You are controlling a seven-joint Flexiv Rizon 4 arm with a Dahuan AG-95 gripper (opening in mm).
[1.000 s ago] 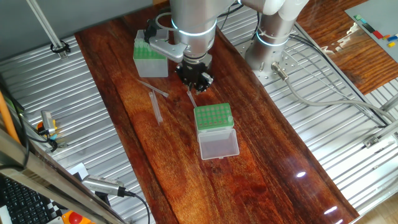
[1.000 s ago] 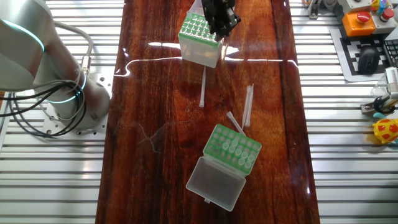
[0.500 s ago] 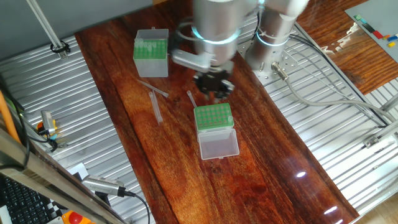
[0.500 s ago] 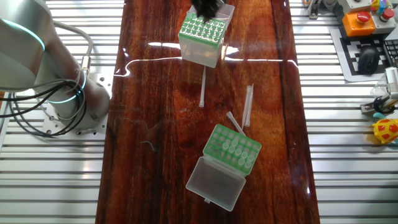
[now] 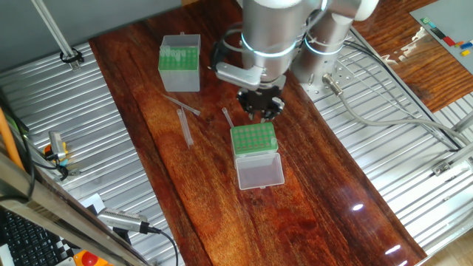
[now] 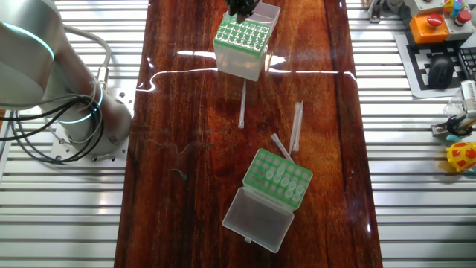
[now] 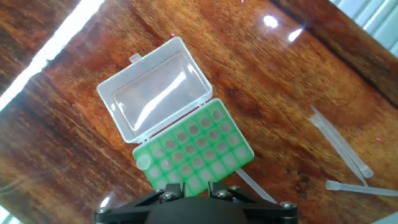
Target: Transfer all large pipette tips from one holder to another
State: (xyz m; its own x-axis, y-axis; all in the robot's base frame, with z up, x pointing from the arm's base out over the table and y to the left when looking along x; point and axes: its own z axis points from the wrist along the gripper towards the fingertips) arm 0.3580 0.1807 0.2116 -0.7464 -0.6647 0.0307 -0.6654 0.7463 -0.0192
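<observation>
Hanging just above the tall green rack (image 5: 253, 138), the gripper (image 5: 260, 106) points down at its grid of holes. The gripper is open only a little. It does not seem to be carrying a tip.

The rack's clear lid (image 7: 155, 88) hangs open above the desk (image 5: 310, 207). One pale tip (image 7: 143, 162) seems to sit in a corner hole of the rack; the other holes are too blurry to judge.

Next come loose tips (image 6: 296, 126) lying flat on the wood. One (image 6: 280, 146) rests just beside the rack. Another (image 6: 242, 104) lies nearer the other tall box.

Farthest away stands the other tall white box (image 6: 246, 43) with its green top. I cannot tell how many tips are in it. I think much of the job is still left.
</observation>
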